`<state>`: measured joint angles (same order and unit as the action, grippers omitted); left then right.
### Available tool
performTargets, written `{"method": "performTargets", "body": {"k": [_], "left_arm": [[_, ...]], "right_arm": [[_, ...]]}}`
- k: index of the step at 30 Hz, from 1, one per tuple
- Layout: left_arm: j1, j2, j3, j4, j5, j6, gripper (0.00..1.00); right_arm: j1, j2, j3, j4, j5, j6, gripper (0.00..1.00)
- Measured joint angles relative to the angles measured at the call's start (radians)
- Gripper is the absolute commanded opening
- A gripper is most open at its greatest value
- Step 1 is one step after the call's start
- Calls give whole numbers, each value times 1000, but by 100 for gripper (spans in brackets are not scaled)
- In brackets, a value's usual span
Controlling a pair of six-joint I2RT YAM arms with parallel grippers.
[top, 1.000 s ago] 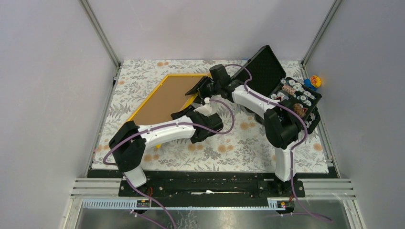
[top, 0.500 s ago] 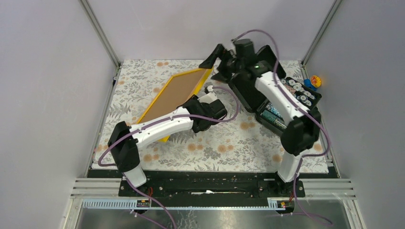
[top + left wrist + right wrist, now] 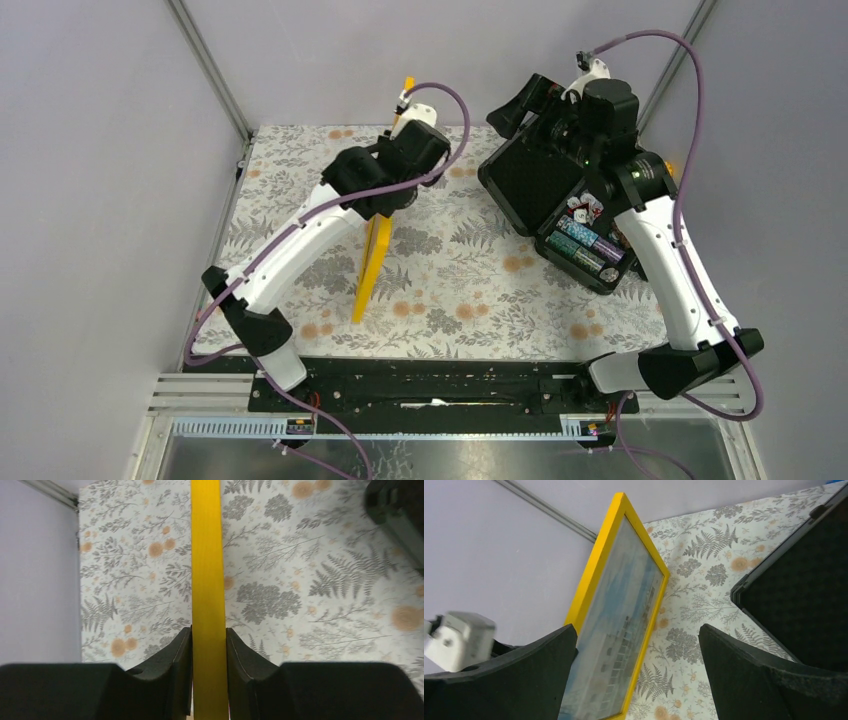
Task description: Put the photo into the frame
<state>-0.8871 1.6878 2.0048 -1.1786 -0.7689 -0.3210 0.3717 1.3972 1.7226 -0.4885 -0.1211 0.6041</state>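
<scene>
Since a second ago we have swung the frame (image 3: 372, 262) up from flat to standing on edge. Its rail is clamped between the fingers of the left gripper (image 3: 208, 635), likely to turn it face-up. The right gripper (image 3: 638, 630), spread wide and empty, faces it. Only its camera shows the photo (image 3: 621, 625) inside the frame.

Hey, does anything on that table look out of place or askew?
Yes: the thin orange-yellow picture frame stands upright on its edge over the floral table cover, clamped by the left gripper, rather than lying flat. The building photo shows inside it.
</scene>
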Motion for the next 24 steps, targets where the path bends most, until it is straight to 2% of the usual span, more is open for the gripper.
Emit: {"method": "performTargets", "body": {"k": [3,6,11,16,19,24], "left_arm": [[53,-3,48,5,85,-3,0],[132,-29,20,34,174,-16,0],[394,-205,-214,212,469,-27,0],[642,-333,-387,316,777,-72,0],[756,-372,-499,424,960,-101,0],[867,-386,-686,572,1217,-180,0]], "right_arm": [[-3,-23,-19,-1,21,-21,100],[-4,-23,-52,-2,30,-27,100],[-5,-4,-100,-17,30,-29,100],[-5,23,-122,-23,22,-29,100],[-5,27,-140,-23,22,-29,100],[-5,27,-162,-23,15,-32,100]]}}
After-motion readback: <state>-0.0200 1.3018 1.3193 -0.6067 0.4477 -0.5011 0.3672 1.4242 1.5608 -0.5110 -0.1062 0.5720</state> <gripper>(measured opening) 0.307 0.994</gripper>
